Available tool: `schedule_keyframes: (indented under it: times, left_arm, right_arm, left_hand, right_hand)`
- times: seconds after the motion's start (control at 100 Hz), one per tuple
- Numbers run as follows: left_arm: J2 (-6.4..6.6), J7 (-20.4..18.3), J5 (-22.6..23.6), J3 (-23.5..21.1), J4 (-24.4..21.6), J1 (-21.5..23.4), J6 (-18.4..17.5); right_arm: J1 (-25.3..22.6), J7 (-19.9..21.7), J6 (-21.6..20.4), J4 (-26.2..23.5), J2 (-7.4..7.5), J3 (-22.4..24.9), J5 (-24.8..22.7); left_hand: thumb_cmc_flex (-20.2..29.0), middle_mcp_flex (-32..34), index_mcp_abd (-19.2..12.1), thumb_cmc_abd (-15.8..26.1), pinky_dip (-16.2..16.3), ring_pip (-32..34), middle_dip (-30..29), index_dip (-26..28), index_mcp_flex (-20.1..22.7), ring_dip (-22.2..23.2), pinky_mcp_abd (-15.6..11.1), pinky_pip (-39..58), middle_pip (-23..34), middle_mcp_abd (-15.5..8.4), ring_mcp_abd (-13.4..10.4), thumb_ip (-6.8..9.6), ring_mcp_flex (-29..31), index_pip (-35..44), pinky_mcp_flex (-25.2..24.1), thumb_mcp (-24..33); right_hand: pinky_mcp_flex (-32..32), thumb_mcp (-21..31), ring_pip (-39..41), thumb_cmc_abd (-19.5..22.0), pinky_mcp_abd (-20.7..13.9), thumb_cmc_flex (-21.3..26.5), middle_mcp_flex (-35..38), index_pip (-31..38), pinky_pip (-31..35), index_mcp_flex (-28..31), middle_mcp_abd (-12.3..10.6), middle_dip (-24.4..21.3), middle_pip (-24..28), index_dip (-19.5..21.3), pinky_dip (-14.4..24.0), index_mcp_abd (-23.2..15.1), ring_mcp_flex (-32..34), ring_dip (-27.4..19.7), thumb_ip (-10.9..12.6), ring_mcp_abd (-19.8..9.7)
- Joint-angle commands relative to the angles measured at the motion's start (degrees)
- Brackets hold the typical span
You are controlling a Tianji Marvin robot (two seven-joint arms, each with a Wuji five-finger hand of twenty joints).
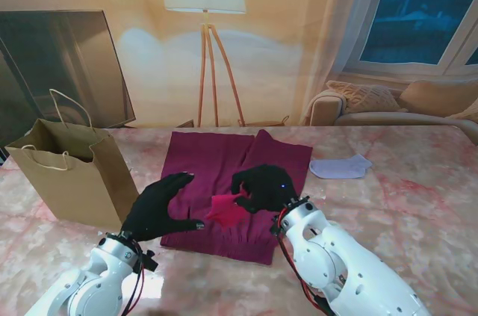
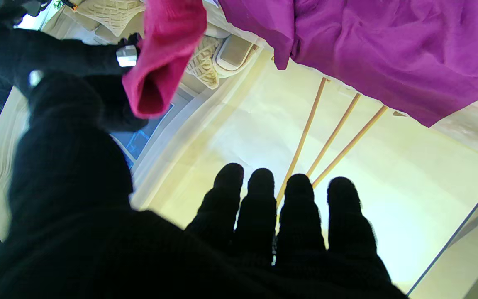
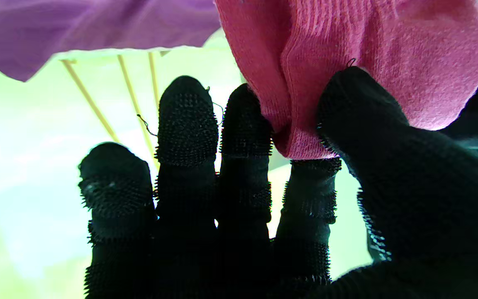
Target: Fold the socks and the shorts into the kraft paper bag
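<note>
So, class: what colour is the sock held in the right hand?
Pink. The sock shows best in the right wrist view, pinched by the right hand.

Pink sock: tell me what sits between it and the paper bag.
The left hand. It hovers open over the shorts, directly between the pink sock pinched in the right hand and the paper bag at the left. Nothing visible but the shorts lies on that stretch of table.
</note>
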Motion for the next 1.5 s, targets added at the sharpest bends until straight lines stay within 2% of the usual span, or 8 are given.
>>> schedule_keyframes:
  times: [0.0, 0.36, 0.4, 0.64, 0.87, 1.08, 1.2, 1.49]
  left_arm:
    - [0.14, 0.43, 0.15, 0.0, 0.45, 0.23, -0.13]
    - [-0.72, 5.03, -0.61, 0.89, 2.63, -0.74, -1.85]
    - [-0.78, 5.69, -0.38, 1.17, 3.01, -1.01, -2.16]
    - [-1.76, 9.36, -2.55, 3.13, 5.18, -2.45, -4.8]
    - [-2.45, 11.87, -3.62, 3.36, 4.73, -2.55, -4.9]
    - [-2.21, 11.49, -2.19, 1.6, 1.79, -1.48, -3.04]
    - [-1.72, 8.73, -1.83, -0.21, -0.62, -0.61, -1.89]
    - [-0.67, 1.83, -1.33, -4.87, -7.32, 0.54, 1.23]
  right_arm:
    - [0.11, -0.65, -0.11, -0.86, -1.66, -1.15, 0.37]
    - [0.55, -3.45, -0.96, -2.12, -2.97, -4.67, 2.55]
    - [0.55, -3.68, -0.96, -2.13, -3.09, -4.85, 2.76]
    - [0.69, -5.22, -1.09, -1.59, -3.75, -5.92, 3.92]
    - [0.54, -6.2, -1.49, -1.18, -4.09, -6.23, 4.56]
    - [-0.45, -6.82, -1.55, -1.58, -3.85, -4.92, 3.83]
    - [-1.55, -6.04, -1.57, -2.45, -3.37, -3.26, 3.35]
    - [-3.9, -4.0, -2.01, -2.83, -2.05, 1.81, 1.25]
  left_hand:
    - [1.74, -0.78, 0.95, -2.72, 0.83, -0.67, 0.68, 0.83, -0.9, 0.41, -0.14, -0.66, -0.51, 2.05, 0.23, -0.01, -0.23, 0.02, 0.28, -0.43]
    - [2.44, 6.98, -3.4, -4.19, 5.95, 2.07, 3.28, 6.36, 4.95, 3.21, 1.92, 4.79, 2.02, -0.23, 0.2, -0.07, 6.74, 5.17, 2.61, 2.15]
    - [-6.22, 9.2, -4.7, -8.53, 7.73, 2.89, 4.31, 8.67, 6.31, 4.23, 2.44, 5.77, 2.97, -0.93, 0.12, -2.82, 8.87, 6.49, 3.34, 22.73]
    - [-2.0, 25.57, -16.74, -5.08, 17.44, 10.34, 11.12, 19.85, 15.44, 14.28, 6.66, 13.63, 9.2, -6.43, 1.23, -1.24, 18.36, 24.58, 3.19, 38.08]
    - [13.15, 45.0, -23.45, -3.17, 22.35, 18.45, 25.77, 14.87, 23.91, 20.68, 7.13, 19.86, 8.49, -6.33, 1.86, -4.45, 28.09, 42.82, 5.21, 38.19]
    - [14.88, 47.89, -22.65, -1.6, 22.38, 21.94, 28.77, 16.64, 24.02, 22.79, 7.31, 22.24, 12.38, -4.78, 1.8, -5.18, 31.16, 43.65, 6.46, 35.76]
    - [15.16, 48.0, -22.6, -1.49, 21.69, 22.88, 30.54, 18.73, 24.04, 23.52, 7.2, 22.65, 13.86, -4.37, 2.17, -4.96, 31.55, 43.19, 6.59, 35.52]
    - [14.96, 48.06, -22.63, -1.42, 20.96, 22.9, 31.98, 20.91, 23.92, 23.64, 5.7, 22.69, 14.36, -4.56, 1.99, -4.82, 31.67, 42.35, 7.1, 35.68]
  right_hand:
    - [0.46, 2.09, 1.62, -0.82, 0.44, 2.2, 2.51, 3.65, 3.59, 2.0, 1.4, 0.11, 1.0, -0.27, -1.24, -0.04, 1.97, 1.47, -0.14, 1.25]
    - [0.16, 2.05, 1.6, -0.83, 0.38, 2.16, 2.39, 3.69, 3.52, 2.01, 1.32, 0.36, 1.11, -0.1, -1.53, -0.23, 1.98, 1.51, -0.14, 1.25]
    - [0.16, 2.08, 1.6, -0.83, 0.38, 2.19, 2.39, 3.75, 3.53, 2.07, 1.31, 0.36, 1.11, -0.06, -1.54, -0.16, 1.98, 1.51, -0.13, 1.25]
    - [-0.15, 2.01, 1.56, -0.67, 0.46, 2.11, 2.17, 3.62, 3.47, 1.88, 1.29, 0.45, 1.08, -0.02, -1.62, -0.29, 1.74, 1.55, -0.12, 1.25]
    - [-3.33, 1.65, 0.03, 0.31, 0.63, 2.08, -0.3, 3.29, 1.36, 0.77, 0.04, 1.31, 0.7, 0.72, -2.11, -1.36, -1.38, 1.42, 0.09, 1.01]
    - [-13.29, -0.36, -10.33, 3.12, -0.77, -2.11, -11.4, -6.74, -11.27, -7.23, -0.56, -2.12, -3.78, -1.19, -5.42, 2.82, -11.09, -2.24, 0.76, 0.13]
    - [-18.74, -0.23, -16.41, 6.89, -2.02, -6.88, -16.82, -18.7, -19.81, -9.45, -0.46, -5.59, -6.71, 5.48, -6.88, 6.35, -16.14, -5.72, 10.0, -0.36]
    - [-26.8, -6.15, -26.77, 11.9, -6.4, -12.87, -26.93, -25.28, -31.23, -20.92, -0.81, -9.45, -14.09, 3.59, -11.72, 8.77, -25.29, -13.86, 10.43, -2.13]
